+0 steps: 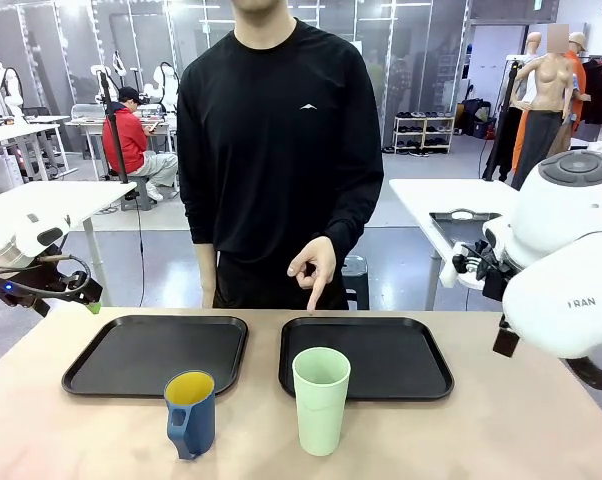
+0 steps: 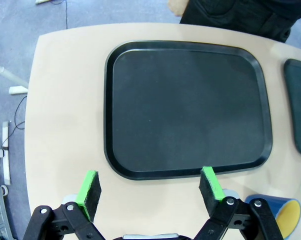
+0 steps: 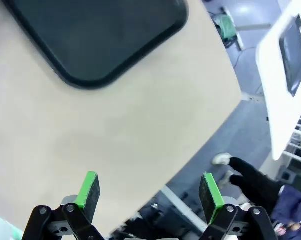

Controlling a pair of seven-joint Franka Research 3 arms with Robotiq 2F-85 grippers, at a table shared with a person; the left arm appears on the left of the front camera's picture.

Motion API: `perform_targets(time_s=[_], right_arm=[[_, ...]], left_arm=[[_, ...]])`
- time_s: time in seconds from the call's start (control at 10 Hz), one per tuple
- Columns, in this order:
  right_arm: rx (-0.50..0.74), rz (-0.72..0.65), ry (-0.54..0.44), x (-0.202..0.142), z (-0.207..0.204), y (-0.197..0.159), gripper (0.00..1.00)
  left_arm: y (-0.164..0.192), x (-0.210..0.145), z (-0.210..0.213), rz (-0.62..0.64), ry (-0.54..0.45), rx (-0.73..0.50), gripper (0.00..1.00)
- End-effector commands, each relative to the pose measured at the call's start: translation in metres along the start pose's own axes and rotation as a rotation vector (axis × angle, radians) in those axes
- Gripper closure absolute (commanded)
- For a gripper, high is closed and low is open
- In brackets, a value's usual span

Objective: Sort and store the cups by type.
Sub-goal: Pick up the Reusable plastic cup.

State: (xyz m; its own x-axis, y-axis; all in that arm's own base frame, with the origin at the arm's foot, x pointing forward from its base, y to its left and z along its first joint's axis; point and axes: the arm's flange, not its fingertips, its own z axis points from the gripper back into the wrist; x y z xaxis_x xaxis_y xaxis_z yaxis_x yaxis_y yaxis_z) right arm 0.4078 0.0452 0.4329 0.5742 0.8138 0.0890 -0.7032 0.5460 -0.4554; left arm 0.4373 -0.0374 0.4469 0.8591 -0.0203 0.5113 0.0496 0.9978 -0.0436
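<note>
A tall mint-green tumbler (image 1: 321, 400) stands upright on the table at the near edge of the right black tray (image 1: 421, 360). To its left, in front of the left black tray (image 1: 131, 360), stands a dark blue handled mug (image 1: 191, 413) with a yellow inside. Both trays hold nothing. My left gripper (image 2: 150, 189) hangs open above the table just short of the left tray (image 2: 188, 107), with the mug (image 2: 285, 212) at the lower right. My right gripper (image 3: 149, 192) is open over bare table near its edge, past a corner of a tray (image 3: 100, 35).
A person in a black top stands at the far side, one hand (image 1: 314, 268) pointing a finger down at the right tray. The tabletop (image 1: 501, 430) lies bare beside the trays. The table's curved edge (image 3: 210, 135) drops to the floor.
</note>
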Motion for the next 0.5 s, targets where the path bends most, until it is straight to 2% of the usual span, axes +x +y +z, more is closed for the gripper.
perform_targets(time_s=[0.0, 0.3, 0.4], right_arm=[[-0.023, 0.224, 0.003, -0.019, -0.006, 0.014, 0.00], [0.122, 0.356, -0.099, -0.025, -0.014, 0.025, 0.00], [0.152, 0.344, -0.121, -0.021, -0.013, 0.025, 0.00]], left_arm=[[0.001, 0.000, 0.000, 0.003, -0.001, -0.002, 0.00], [0.001, 0.000, 0.000, 0.003, -0.001, -0.002, 0.00], [0.001, 0.000, 0.000, 0.003, -0.001, -0.002, 0.00]])
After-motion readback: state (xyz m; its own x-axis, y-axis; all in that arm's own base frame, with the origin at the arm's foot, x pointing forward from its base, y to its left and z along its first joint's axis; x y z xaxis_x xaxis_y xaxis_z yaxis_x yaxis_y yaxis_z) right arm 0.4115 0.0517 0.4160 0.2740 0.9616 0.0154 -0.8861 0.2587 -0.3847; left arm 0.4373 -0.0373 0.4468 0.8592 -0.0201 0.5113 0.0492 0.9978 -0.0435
